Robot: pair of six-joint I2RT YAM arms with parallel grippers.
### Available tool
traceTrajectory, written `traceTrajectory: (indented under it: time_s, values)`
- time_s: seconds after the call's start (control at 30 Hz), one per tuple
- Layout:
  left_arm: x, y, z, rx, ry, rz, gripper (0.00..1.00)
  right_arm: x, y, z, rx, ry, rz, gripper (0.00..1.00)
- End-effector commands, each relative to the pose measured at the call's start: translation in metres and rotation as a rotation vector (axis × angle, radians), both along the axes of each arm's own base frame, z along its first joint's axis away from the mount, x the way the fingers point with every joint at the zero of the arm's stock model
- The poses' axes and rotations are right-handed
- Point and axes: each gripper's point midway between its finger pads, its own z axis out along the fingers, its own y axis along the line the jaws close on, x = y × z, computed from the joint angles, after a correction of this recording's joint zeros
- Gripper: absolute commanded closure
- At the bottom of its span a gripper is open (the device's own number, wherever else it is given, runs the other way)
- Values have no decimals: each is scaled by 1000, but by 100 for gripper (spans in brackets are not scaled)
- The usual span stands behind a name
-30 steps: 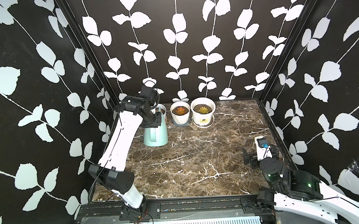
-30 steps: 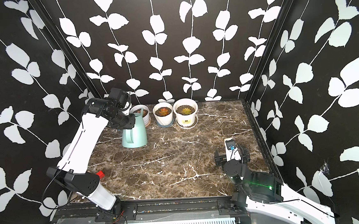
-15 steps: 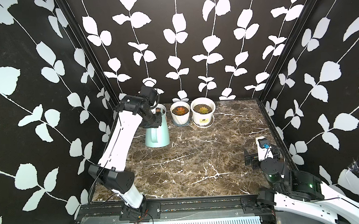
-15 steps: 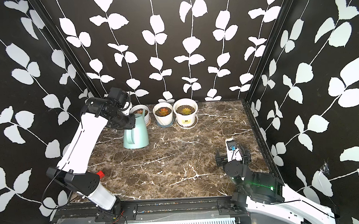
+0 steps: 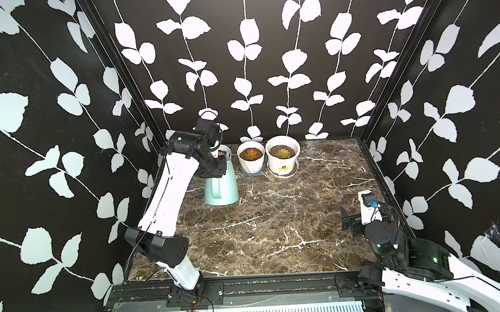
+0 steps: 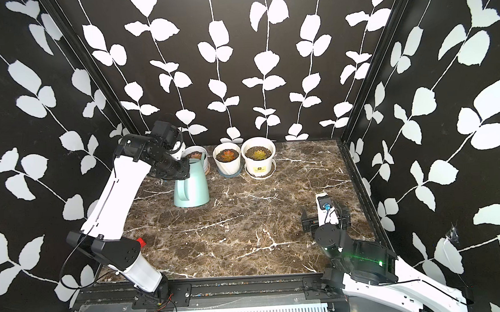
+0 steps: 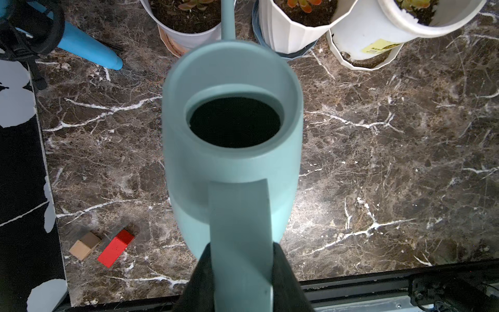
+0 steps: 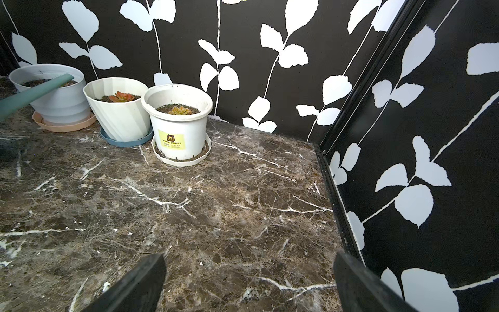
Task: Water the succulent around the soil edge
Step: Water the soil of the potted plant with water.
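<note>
**Item 1. Pale teal plastic watering can (image 5: pixel 221 188), with long spout (image 8: pixel 35 91).** It stood upright near the rear left corner of the dark marble tabletop (image 5: pixel 277 235). Whether its base rested on the tabletop or hung just above could not be told. The spout tip reached over the rim of Item 3.

**Item 2. Left gripper (image 7: pixel 240 259).** It was clamped tight on the can's flat handle, one black finger on each side, as the left wrist view showed.

**Item 3. White ribbed round pot on a pink saucer (image 8: pixel 54 100).** It was the leftmost of three pots along the rear edge and held dark soil and a small succulent (image 7: pixel 193 2). Judged the target, since the spout pointed there.

**Item 4. White fluted pot on a blue saucer (image 5: pixel 251 162); white round pot with a yellow label (image 5: pixel 283 160).** They stood just beside Item 3, and each held a rosette.

**Item 5. Right gripper (image 8: pixel 248 283).** Its jaws were spread wide and empty, near the right edge and well apart from the pots.

**Handling note (judgement).** Tilt slowly from the handle. Keep the spout tip inside the rim but off the leaves, and carry the tip round the soil's outer ring. A loose grip could let the can swing as the water shifts. Too quick a tip risks splashing the rosette or the neighbouring pot.
</note>
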Motion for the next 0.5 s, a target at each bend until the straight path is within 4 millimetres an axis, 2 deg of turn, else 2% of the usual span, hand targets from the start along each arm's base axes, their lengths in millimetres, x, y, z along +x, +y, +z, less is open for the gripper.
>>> traceTrajectory:
  time_s: [0.0,0.47]
  values:
    - [-6,0,13,-9,-24,-7,100,1,-3,-2,8,-8,-22,0]
    - [-21,8,13,15,-5,-9,100,3,3,-2,11,-10,-9,0]
